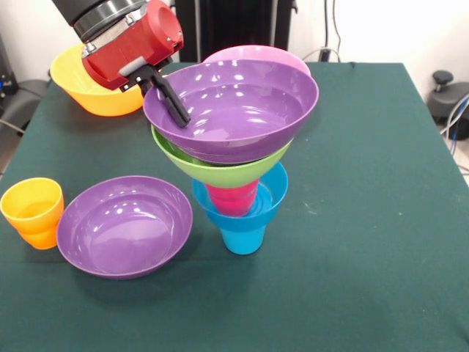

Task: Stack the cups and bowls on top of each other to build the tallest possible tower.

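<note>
Purple bowl going onto the tower, centre of the tabletop.

Your gripper has its jaws clamped on the left rim of the purple bowl, one finger inside, bowl tilted atop the green bowl. Below: red cup, blue bowl, blue cup. Rim grip likely leaves the underside free to seat. Second purple bowl and orange cup wait nearby.

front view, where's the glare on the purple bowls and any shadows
Front view: white glare spots dot the inside of the purple bowl atop the tower and the purple bowl on the table; soft shadow lies on the cloth under the latter; the gripper looks sharp.
</note>
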